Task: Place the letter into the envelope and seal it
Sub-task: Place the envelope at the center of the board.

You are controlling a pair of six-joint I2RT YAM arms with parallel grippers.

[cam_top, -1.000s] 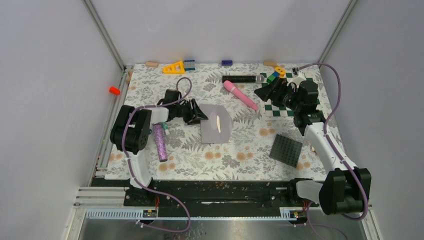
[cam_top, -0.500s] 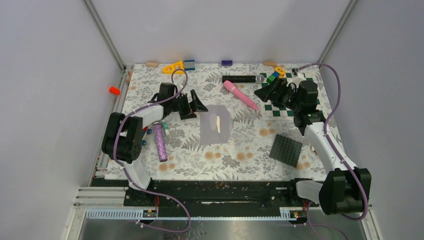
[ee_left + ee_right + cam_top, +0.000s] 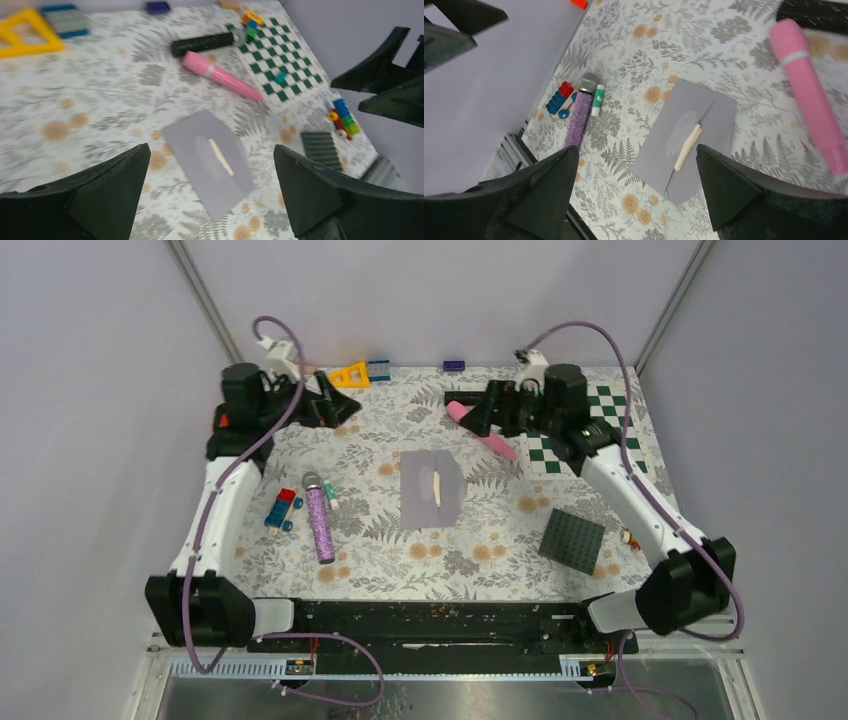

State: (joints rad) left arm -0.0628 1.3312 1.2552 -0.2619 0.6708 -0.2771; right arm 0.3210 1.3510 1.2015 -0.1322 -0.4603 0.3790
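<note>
One tan sliver of letter (image 3: 437,486) shows from the envelope (image 3: 415,506).

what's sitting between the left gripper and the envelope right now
Nothing visible. The left gripper hangs open over the far left of the table, and only bare floral cloth lies between it and the envelope. The purple glitter cylinder lies nearer the arm bases, off that line.

Left arm (image 3: 215,502) and right arm (image 3: 625,490) reach far, left fingers (image 3: 100,200) and right fingers (image 3: 534,195) splayed.
</note>
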